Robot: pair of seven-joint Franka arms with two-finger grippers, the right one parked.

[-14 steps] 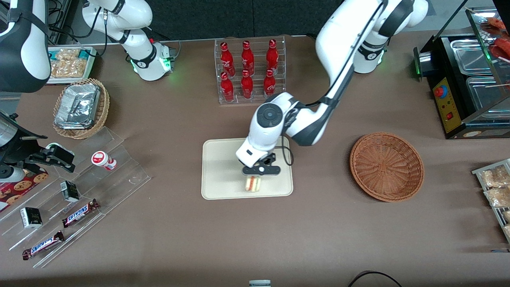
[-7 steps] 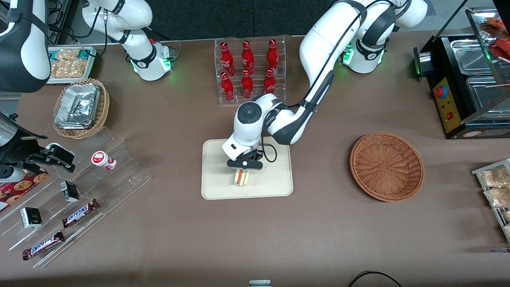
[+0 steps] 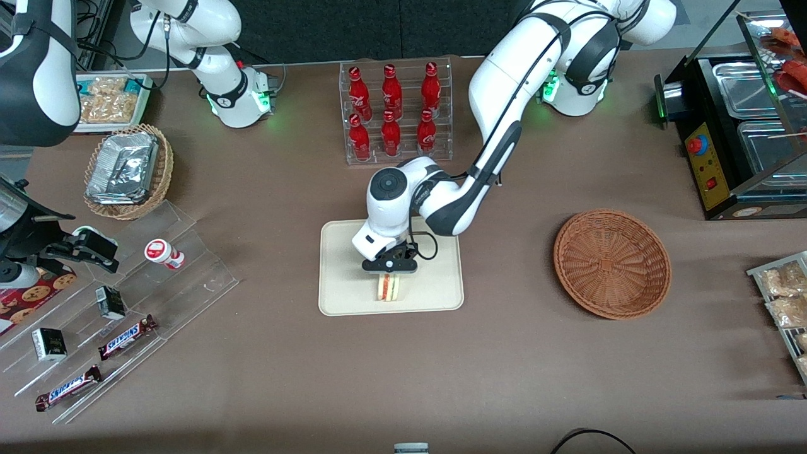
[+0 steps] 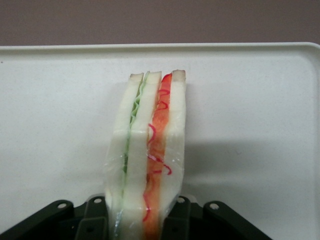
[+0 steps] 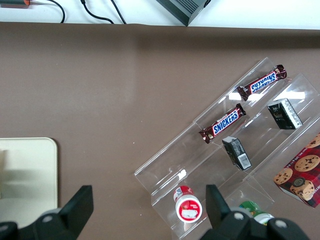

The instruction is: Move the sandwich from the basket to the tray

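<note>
Releasing sandwich, end effector over tray

The left arm reaches down to the middle of the front view, its gripper pointing down, fingers opening around the sandwich.

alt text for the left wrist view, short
The gripper is opening around a wrapped sandwich, standing on edge with its green and red filling layers facing the camera, over the cream-white tray. A strip of brown table shows past the tray's rim.
</note>
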